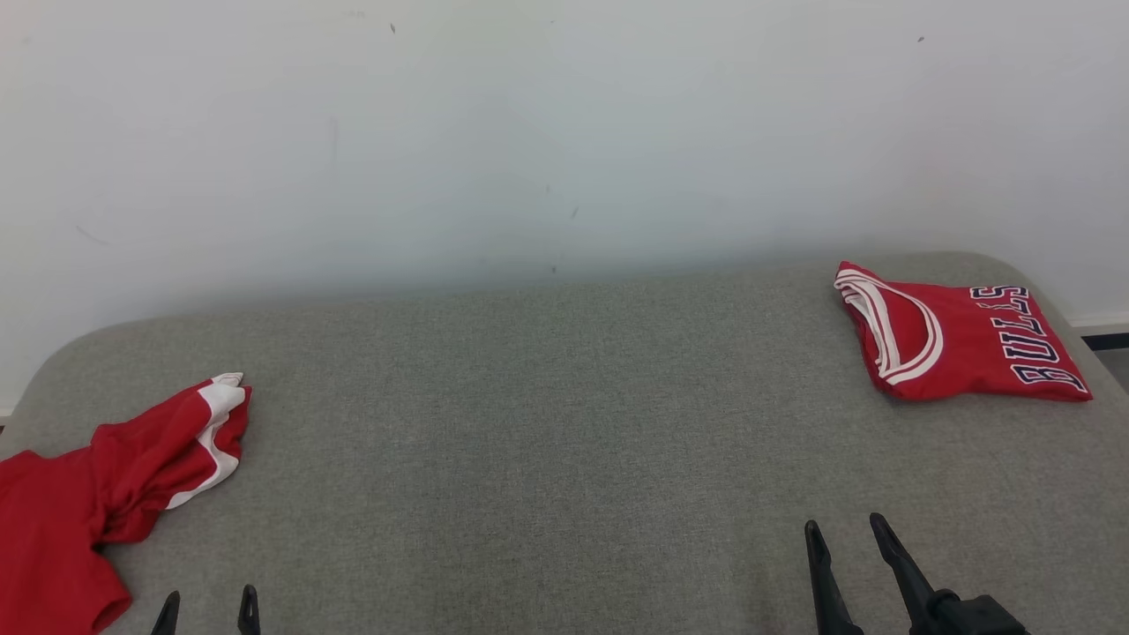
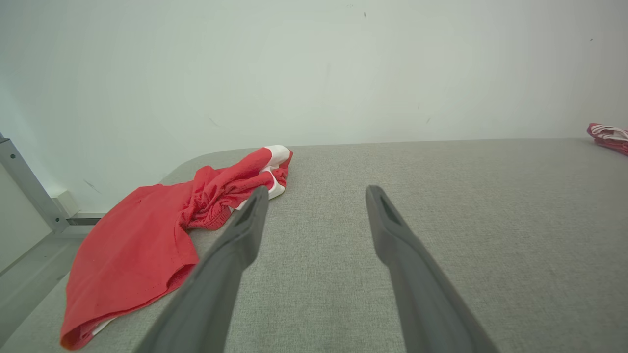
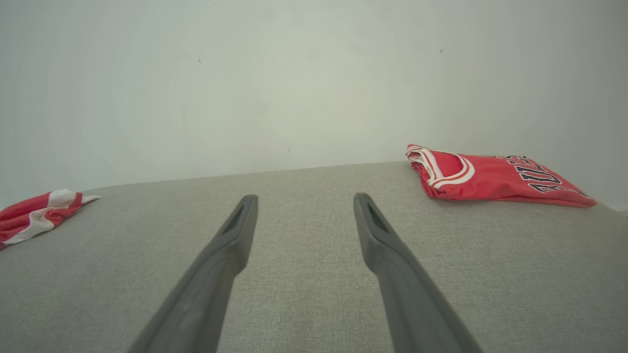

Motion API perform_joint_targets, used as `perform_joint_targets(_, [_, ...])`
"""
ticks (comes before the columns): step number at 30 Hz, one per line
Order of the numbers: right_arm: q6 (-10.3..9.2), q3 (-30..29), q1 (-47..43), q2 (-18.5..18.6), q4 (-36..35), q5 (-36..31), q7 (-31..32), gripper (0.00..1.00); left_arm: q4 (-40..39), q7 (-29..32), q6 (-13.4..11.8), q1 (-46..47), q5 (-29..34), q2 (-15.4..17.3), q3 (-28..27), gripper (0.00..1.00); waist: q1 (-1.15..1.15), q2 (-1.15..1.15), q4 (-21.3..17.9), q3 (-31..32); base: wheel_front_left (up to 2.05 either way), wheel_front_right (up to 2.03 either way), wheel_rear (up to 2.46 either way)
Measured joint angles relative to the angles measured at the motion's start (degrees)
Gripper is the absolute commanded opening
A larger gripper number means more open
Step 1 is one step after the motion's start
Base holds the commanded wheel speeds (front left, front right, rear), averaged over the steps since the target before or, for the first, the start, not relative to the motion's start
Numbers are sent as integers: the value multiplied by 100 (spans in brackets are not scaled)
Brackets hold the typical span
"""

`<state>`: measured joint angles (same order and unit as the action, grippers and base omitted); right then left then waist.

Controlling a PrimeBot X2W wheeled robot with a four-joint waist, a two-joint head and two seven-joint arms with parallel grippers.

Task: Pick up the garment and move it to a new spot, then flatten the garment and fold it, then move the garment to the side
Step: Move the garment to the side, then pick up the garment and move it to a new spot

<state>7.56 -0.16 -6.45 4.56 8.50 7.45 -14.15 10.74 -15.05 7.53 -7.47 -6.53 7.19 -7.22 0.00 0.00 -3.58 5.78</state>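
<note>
Fingers (image 2: 235, 245) on both arms stand spread, empty. Bulls jersey (image 1: 961, 339) lies folded at two o'clock, seemingly done; crumpled red garment (image 1: 132, 467) waits at eight.

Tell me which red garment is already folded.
The jersey at the far right, with BULLS lettering: it lies in a neat flat packet. The shirt at the near left lies crumpled.

You can read "BULLS" in dark, white-edged letters on the folded red jersey (image 1: 957, 344) at your two o'clock
</note>
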Motion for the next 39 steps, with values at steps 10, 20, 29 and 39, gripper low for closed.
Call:
perform_joint_targets(10, [0,-23,-3,-45,96,-134,-55,100,166,0,0,19,29,31,27,100,0,0,-14,38,0,0,0])
perform_joint_targets(20, [0,-64,-9,-66,122,-138,-62,100,282,0,-16,58,100,66,56,100,0,0,13,76,0,0,0])
perform_joint_targets(29, [0,-69,-26,-66,96,-155,-64,100,278,0,-51,107,125,80,75,100,0,0,44,97,0,0,0])
perform_joint_targets(39, [0,-135,-91,-54,87,-153,-51,100,280,0,-54,125,115,85,120,100,0,0,138,91,0,0,0])
